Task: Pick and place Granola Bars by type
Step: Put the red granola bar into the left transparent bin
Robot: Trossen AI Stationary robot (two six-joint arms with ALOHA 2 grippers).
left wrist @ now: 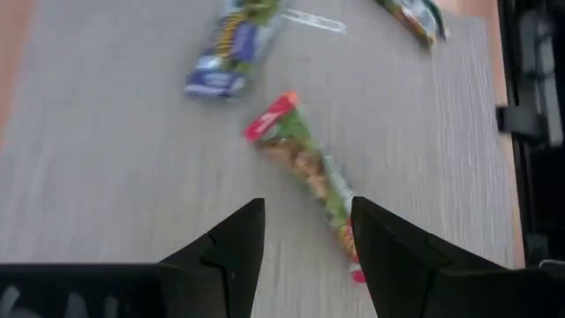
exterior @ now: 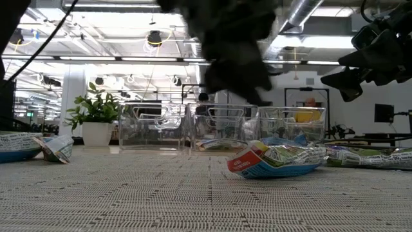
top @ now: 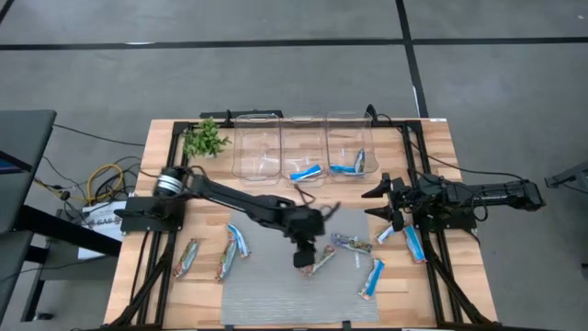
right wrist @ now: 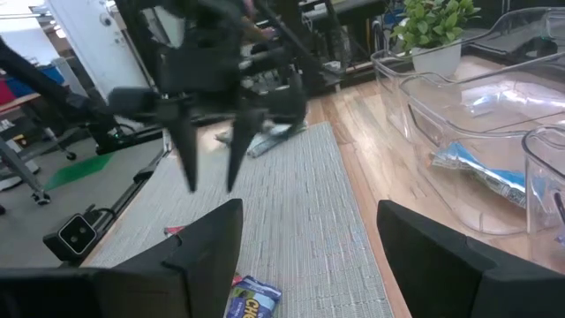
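Observation:
A red-and-green granola bar (left wrist: 305,172) lies flat on the grey mat (top: 276,294); it also shows in the high view (top: 322,262). My left gripper (left wrist: 306,205) hangs open just above it, fingers pointing down, one on either side of the bar's near half, touching nothing; it also shows in the high view (top: 303,250). My right gripper (top: 381,204) is open and empty, held above the table at the mat's right far corner. Blue-and-white bars lie in the middle bin (top: 305,172) and the right bin (top: 354,165).
Three clear bins (top: 257,147) stand in a row at the far edge, with a green plant sprig (top: 204,138) to their left. Loose bars lie left of the mat (top: 186,257) (top: 230,248), on it (top: 352,243) (top: 372,276), and under the right arm (top: 415,244).

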